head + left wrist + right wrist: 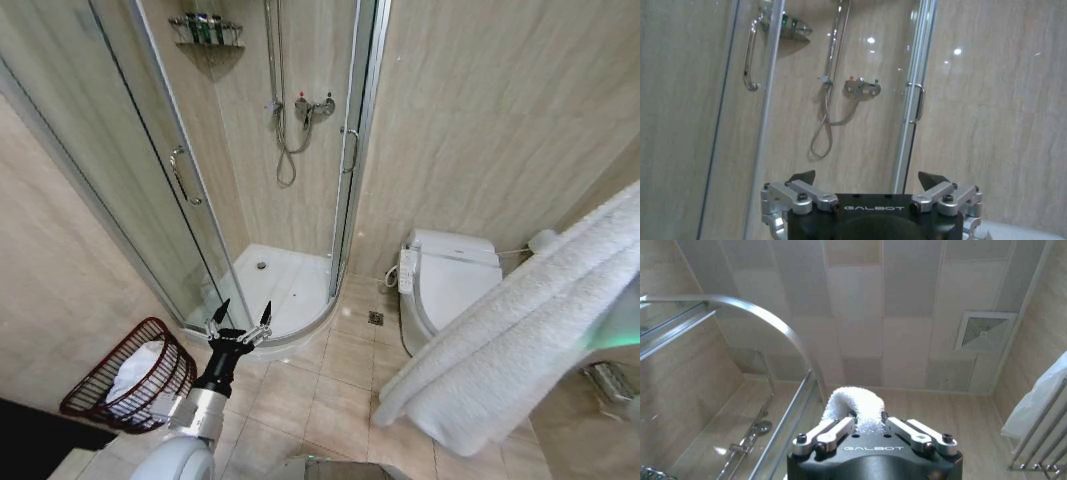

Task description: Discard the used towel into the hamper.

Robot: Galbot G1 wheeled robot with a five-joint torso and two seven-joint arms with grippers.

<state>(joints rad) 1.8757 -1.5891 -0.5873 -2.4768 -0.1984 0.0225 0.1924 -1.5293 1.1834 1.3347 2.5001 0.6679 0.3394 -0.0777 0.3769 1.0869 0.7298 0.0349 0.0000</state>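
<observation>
Two grippers in a tiled bathroom. Left gripper (238, 318) low at left, raised above the floor, fingers spread wide apart and holding nothing, pointed toward the shower stall; same gripper (867, 178) in the left wrist view with both dark fingertips parted, facing the shower mixer (862, 88) and hose behind the glass door (740, 125). Right gripper (869, 421) in the right wrist view clenched on a fold of white towel (855, 407), the fold bulging up between the two fingers, ceiling tiles and a vent grille (984, 331) beyond. Towel (520, 320) in the head view as a large white folded mass held high at right, draping down toward the floor tiles, in front of the white toilet (445, 285). Hamper (135, 378), dark red-brown open-weave basket, on the floor at lower left, tilted with its mouth toward the camera, something white inside; just beside the left arm, well apart from the towel. Shower tray (280, 285) and floor drain (376, 318) between hamper and toilet
</observation>
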